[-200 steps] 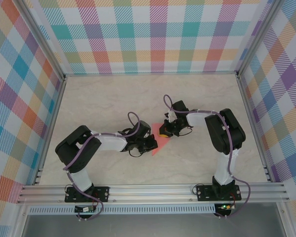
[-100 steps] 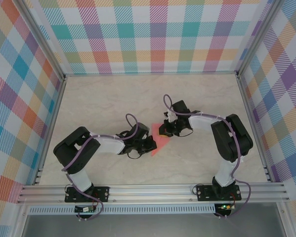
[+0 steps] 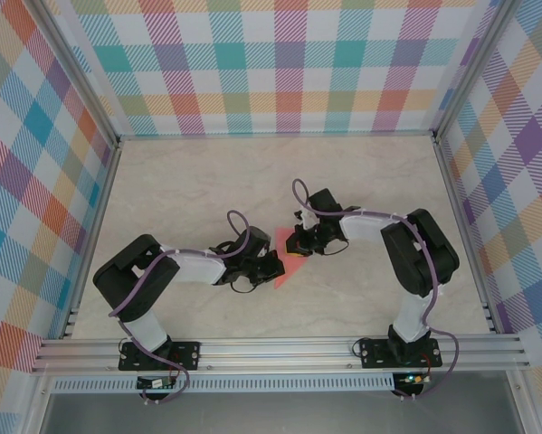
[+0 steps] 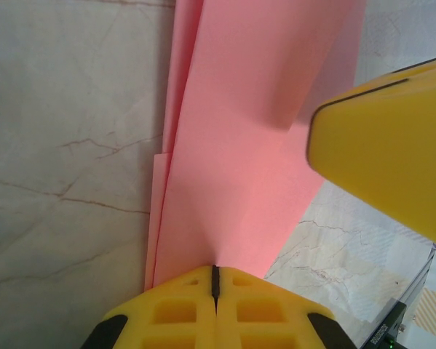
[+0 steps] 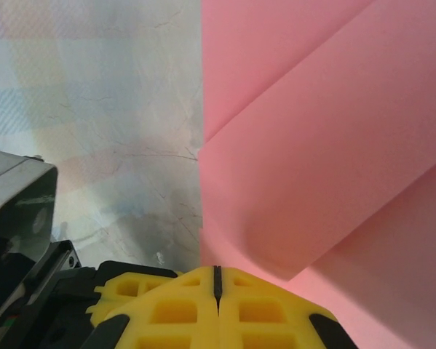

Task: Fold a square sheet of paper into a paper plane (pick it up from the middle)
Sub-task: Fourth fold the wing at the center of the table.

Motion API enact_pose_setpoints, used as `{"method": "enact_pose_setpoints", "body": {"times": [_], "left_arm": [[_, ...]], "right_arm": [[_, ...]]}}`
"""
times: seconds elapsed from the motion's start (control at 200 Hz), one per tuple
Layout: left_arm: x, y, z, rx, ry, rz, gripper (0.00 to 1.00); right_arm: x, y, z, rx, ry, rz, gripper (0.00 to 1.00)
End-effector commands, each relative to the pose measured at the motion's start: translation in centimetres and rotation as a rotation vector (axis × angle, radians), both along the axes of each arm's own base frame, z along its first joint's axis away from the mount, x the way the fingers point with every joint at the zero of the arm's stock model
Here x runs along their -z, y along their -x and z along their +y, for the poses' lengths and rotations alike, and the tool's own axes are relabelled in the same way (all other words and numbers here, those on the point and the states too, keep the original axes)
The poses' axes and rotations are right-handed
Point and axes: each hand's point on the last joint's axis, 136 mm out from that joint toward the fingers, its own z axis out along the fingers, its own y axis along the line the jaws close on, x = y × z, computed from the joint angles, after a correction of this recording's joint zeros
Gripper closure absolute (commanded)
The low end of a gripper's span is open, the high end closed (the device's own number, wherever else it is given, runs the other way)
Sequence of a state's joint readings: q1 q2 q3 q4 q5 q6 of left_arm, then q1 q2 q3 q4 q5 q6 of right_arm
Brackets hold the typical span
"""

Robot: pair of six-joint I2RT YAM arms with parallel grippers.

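While both tools bear on the paper, step: mid-fold. The square sheet of paper (image 3: 287, 268) is partly folded and not yet a slim dart.
Paper, place: flat on the table (image 3: 189, 181), near its middle, between the two tools.
Paper, shape: from above, a small pink wedge. In the left wrist view (image 4: 239, 145) layered edges run down its left side. In the right wrist view (image 5: 334, 145) flaps overlap on a slant.
Left tool (image 3: 275, 264): jaws closed, pads together at a thin seam (image 4: 215, 280), tips at the paper's near edge. Whether any paper is pinched in the seam, I cannot tell.
Right tool (image 3: 294, 242): jaws closed (image 5: 216, 275), tips on or just over a raised flap. One yellow pad shows from the left wrist (image 4: 385, 145), beside the paper's right edge.
Judgement: looks like creasing or pinning a flap, one tool as anchor, the other as presser.
Next move calls for: a steady anchor, a slow press along the fold line, and no sideways drag, since thin paper slides and skews easily.
Risk: the flap springs back, or the layers shift out of line.
Containers: no entry; the paper lies straight on the table.
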State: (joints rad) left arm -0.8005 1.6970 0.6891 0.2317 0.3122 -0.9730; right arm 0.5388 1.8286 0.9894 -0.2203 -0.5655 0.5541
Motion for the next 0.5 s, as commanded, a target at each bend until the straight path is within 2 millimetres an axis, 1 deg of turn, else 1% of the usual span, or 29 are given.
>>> {"method": "enact_pose_setpoints", "body": {"times": [0.0, 0.34, 0.495], "left_arm": [[1.9, 1.4, 1.9, -0.010, -0.080, 0.067, 1.00], [1.9, 1.3, 1.5, -0.005, -0.066, 0.070, 1.00], [1.4, 1.2, 1.3, 0.002, -0.054, 0.064, 1.00]], "right_arm": [[0.1, -0.4, 0.9, -0.004, -0.017, 0.003, 1.00], [1.6, -0.5, 0.8, 0.010, 0.012, 0.033, 1.00], [2.5, -0.4, 0.3, 0.018, 0.051, 0.038, 1.00]]}}
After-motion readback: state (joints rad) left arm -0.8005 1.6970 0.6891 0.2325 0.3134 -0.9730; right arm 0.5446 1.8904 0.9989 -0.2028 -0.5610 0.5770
